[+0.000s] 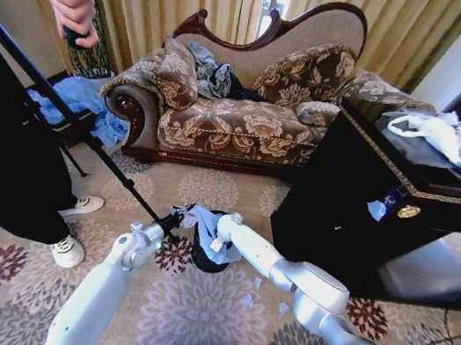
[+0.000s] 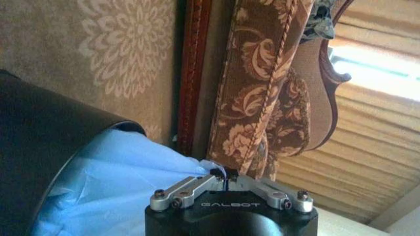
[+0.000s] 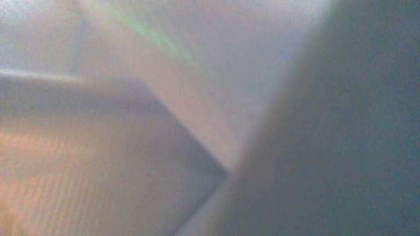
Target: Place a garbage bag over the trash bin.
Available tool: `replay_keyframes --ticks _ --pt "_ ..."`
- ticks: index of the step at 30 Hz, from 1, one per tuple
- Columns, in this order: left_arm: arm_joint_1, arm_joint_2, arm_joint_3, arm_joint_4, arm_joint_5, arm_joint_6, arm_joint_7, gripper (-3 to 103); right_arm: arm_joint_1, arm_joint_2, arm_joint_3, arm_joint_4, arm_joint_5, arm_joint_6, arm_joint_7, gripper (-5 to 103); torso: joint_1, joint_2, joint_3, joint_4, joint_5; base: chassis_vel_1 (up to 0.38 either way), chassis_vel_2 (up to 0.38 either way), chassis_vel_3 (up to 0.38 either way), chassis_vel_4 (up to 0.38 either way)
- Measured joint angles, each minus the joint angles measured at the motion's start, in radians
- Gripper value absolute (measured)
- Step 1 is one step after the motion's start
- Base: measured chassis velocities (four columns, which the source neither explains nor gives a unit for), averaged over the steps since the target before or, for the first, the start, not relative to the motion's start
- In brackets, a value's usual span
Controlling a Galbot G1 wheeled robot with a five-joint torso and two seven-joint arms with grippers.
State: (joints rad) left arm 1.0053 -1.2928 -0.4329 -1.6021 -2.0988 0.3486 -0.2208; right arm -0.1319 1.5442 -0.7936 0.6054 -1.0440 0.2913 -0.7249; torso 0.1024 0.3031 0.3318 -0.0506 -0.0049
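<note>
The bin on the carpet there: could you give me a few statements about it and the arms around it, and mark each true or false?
1. The bin stands on the carpet in front of the sofa. True.
2. The bag lies flat on the sofa. False: it is bunched at the bin's top, partly over the rim.
3. The left gripper has its fingers shut on the bag's edge. True.
4. Both arms hang parked at the robot's sides. False: both reach forward to the bin, the right gripper at its top.
5. The bin is white. False: it is black.
</note>
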Motion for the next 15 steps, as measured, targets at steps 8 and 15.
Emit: replay_keyframes --ticks 8,15 --pt "0.0 0.016 0.023 0.023 0.03 0.004 0.03 0 -0.001 0.014 0.031 -0.043 0.001 -0.003 0.04 0 0.0 0.0 0.0 0.0003 0.0 0.0 0.0 0.0 0.0" --pt "-0.015 0.009 0.043 0.055 0.06 0.005 0.058 0 -0.007 0.025 0.036 -0.063 0.007 -0.009 0.063 10 0.0 0.0 0.0 0.0002 0.0 0.0 0.0 0.0 0.0"
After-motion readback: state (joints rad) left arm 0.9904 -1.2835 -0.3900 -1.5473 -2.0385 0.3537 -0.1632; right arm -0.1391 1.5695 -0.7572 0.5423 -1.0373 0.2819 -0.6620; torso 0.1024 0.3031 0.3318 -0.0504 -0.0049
